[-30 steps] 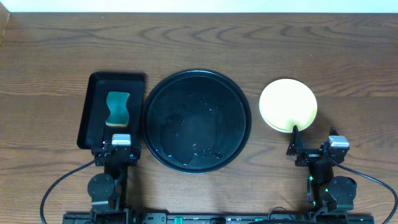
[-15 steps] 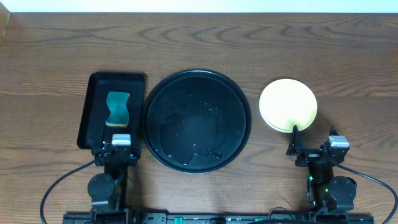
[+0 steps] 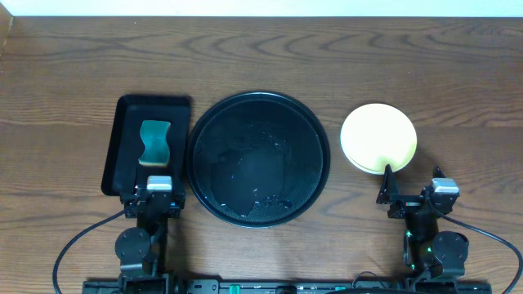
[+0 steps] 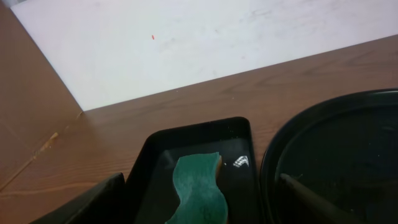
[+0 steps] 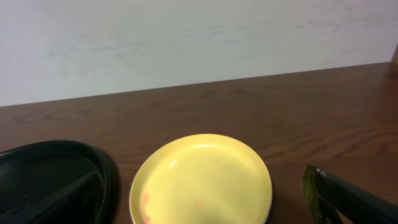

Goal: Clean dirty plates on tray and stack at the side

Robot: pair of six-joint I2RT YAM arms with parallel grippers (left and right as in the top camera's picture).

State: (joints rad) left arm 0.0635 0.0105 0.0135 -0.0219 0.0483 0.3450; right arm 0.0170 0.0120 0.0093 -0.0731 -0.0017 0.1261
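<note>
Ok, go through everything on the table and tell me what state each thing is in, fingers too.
round tray: no plates on it, looks wet.
yellow plate: face up on the table right of the tray, faint reddish marks.
sponge: lying in the small tray, unheld.
small tray: holds only the sponge.
left fingers: open, empty.
right fingers: open, empty.

Black left arm [image 3: 136,243] & right arm [image 3: 438,247], grey wrist blocks [image 3: 160,183] — black cables [image 3: 80,242].
</note>
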